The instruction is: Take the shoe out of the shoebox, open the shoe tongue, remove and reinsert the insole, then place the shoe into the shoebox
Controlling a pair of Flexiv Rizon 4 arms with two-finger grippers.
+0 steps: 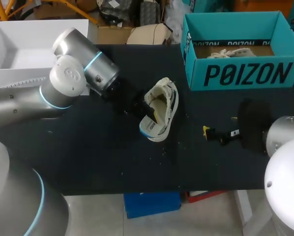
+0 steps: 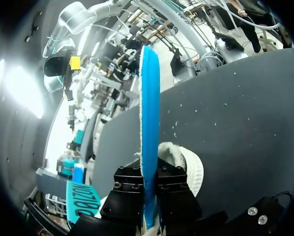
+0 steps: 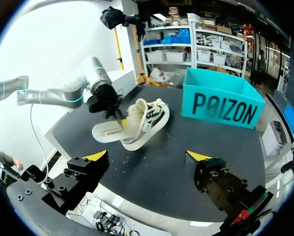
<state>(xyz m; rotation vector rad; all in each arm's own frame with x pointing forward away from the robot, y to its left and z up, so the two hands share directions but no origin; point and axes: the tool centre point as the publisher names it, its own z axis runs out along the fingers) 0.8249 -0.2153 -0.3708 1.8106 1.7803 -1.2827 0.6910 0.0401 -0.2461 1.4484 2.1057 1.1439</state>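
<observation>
Black table [image 1: 88, 157], centre: shoe [image 1: 159, 109], standing on its sole. Insole [image 3: 110, 132]: clamped edgewise in left gripper [image 2: 149, 191], nine o'clock of the shoe, at its mouth; probably partway out or in. Shoebox [image 1: 245, 73]: two o'clock, ready for the return. Right gripper [image 3: 146, 157]: four o'clock, spread wide, empty, clear of the work.

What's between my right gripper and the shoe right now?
Only bare black table: the right wrist view shows the open right gripper facing the shoe across it. The head view agrees.
</observation>
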